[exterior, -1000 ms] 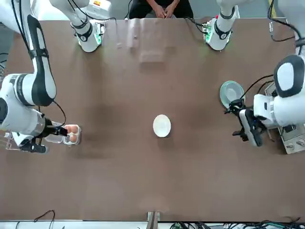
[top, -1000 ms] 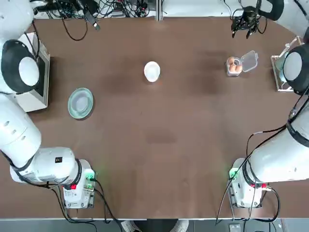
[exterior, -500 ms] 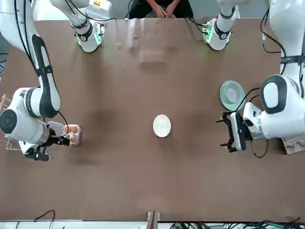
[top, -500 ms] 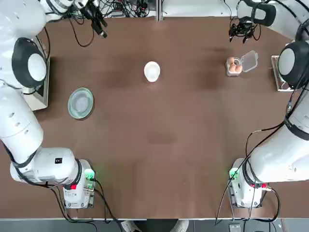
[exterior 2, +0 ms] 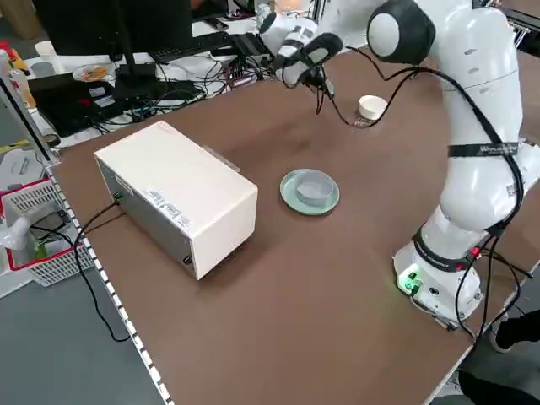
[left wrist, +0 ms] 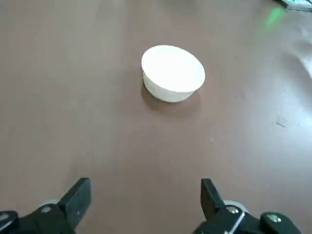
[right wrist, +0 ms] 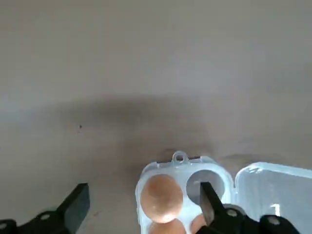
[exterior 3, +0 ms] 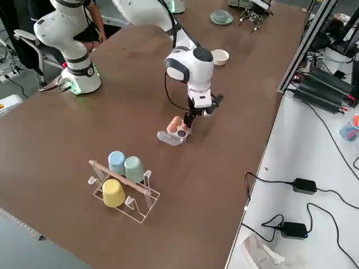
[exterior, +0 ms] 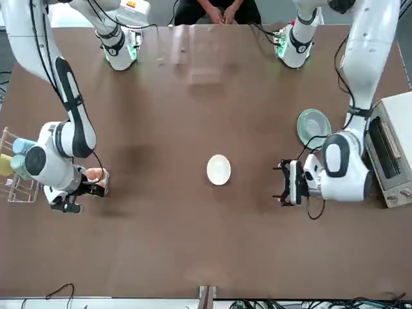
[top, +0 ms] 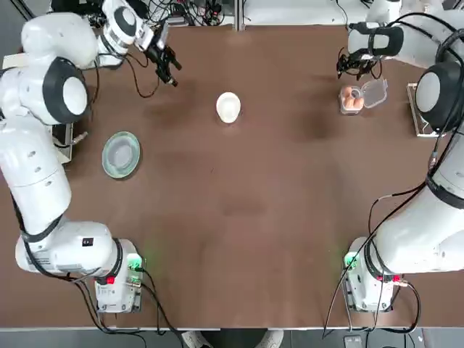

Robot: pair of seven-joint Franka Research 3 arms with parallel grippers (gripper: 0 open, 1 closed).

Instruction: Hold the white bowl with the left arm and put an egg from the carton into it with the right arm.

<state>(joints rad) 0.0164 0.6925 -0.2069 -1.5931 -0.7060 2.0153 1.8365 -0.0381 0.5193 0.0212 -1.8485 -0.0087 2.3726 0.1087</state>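
Looking through the right wrist view, you find the carton (right wrist: 189, 167) itemised best: three eggs (right wrist: 162, 197) visible, one hollow (right wrist: 210, 178) unfilled, clear lid (right wrist: 273, 192) hinged open. The front view hides part of it behind the right arm.

Right pincer (right wrist: 145, 187): beside the carton, fingers apart, nothing between them.

Left pincer (left wrist: 146, 183): fingers apart and unladen, near the white bowl (left wrist: 173, 73). Your left wrist view shows the bowl beyond the fingertips; the top view sets it mid-bench (top: 232, 188), upright, between the two pincers.

Wire rack (exterior 3: 120, 179): complete for you only in the right side view, with a blue cup (exterior 3: 116, 162), a green cup (exterior 3: 134, 169) and a yellow cup (exterior 3: 113, 193).

White oven (exterior 2: 177, 194): top and side in the left side view; dark window and knobs in the front view.

Pale-green dish (exterior 2: 310, 192): round, a smaller clear vessel (exterior 2: 314, 186) inside.

Person's hands (exterior: 222, 14): front view, past the bench edge.

Differences from half a second ago: your left pincer sits closer to the bowl, the right one closer to the carton. In the front view the cups now show, while the lid no longer does. Bowl and carton: same spots.
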